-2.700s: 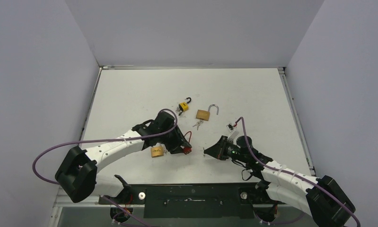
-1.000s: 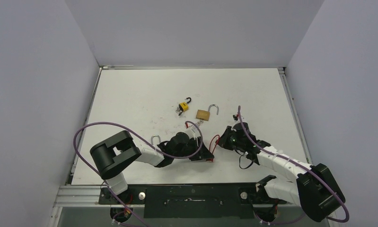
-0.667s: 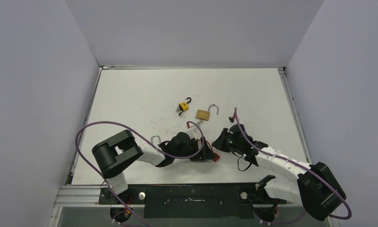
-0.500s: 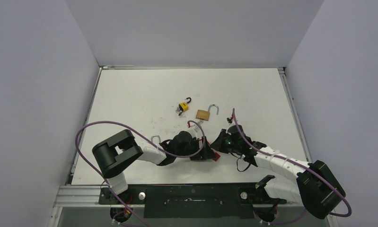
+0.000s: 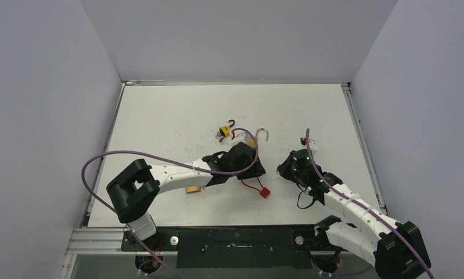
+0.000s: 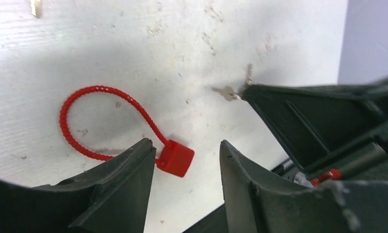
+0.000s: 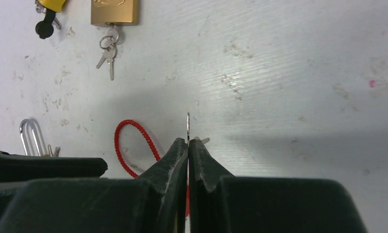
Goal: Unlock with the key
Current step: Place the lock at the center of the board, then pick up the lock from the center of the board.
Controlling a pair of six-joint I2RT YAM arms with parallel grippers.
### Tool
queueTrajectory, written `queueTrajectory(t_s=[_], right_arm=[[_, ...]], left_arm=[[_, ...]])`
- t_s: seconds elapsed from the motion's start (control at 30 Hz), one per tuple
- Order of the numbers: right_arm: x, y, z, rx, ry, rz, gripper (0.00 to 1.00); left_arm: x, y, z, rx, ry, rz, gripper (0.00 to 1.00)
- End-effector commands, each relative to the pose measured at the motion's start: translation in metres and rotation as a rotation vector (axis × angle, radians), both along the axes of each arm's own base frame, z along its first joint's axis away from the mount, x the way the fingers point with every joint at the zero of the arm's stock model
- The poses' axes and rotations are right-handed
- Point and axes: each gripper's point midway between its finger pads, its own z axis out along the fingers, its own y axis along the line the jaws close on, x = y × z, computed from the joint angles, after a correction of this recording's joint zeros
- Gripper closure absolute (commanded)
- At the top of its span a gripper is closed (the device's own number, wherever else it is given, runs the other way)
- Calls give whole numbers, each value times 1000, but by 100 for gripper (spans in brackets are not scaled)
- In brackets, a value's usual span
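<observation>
The red cable lock lies on the table with its cable curled to the left. In the left wrist view its red body shows below the gap of my left gripper, which is open and holds nothing. From above, the left gripper hovers just up and left of the lock. My right gripper is shut on a thin silver key that sticks out past its tips. The right gripper sits to the right of the lock, apart from it.
A brass padlock with an open shackle and a key ring lies further back, beside a small yellow padlock. Another brass padlock lies under the left arm. Grey walls close in the table.
My left gripper has let go of the red lock and moved off toward the far side of the table. The lock now lies on the table. My right gripper has drawn away to the right with the key.
</observation>
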Motion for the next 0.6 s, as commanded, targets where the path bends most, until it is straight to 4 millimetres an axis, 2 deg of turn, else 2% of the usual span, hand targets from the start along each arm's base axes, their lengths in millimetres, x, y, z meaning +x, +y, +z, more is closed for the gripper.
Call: queueTrajectory(t_s=[0.0, 0.27, 0.57], right_arm=[[0, -26, 1, -48, -20, -71, 100], [-8, -37, 3, -27, -33, -96, 100], [-10, -39, 2, -16, -37, -95, 100]], left_arm=[[6, 25, -39, 220, 72, 125, 53], [11, 11, -51, 324, 79, 152, 66], [8, 1, -65, 361, 72, 131, 67]])
